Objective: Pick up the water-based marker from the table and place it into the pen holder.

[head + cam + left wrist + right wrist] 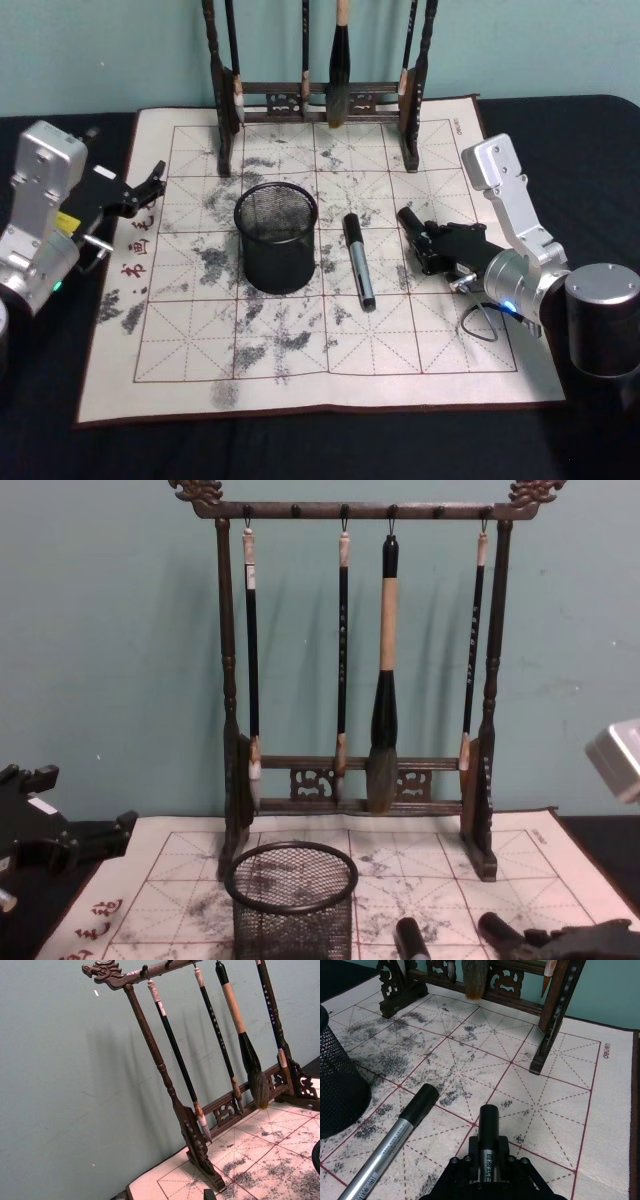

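The right gripper [420, 235] sits low over the right side of the mat [450, 345] on the bench [600, 130]. By the look of its wrist view, it is clamped around a gripped marker [489, 1127], with the black cap poking out ahead of it toward the brush rack [320, 97]. Whether that marker is clear of the mat I cannot tell.

A loose marker [358, 262] lies flat on the mat just to the gripper's left. Its long axis runs near to far, roughly alongside the gripped one, and it lies apart from it. The pen holder [277, 240] stands upright further left, so the loose marker lies between the gripper and the holder.

The coming move likely turns on that line-up. The holder is to the left of the right gripper, so the gripped marker probably has to rise, tip from lying to upright, and cross over the loose marker to reach the open rim.

The left gripper [150, 185] waits at the mat's left edge; its fingers are apart. It is about as close to the holder, but it is on the far side from both markers
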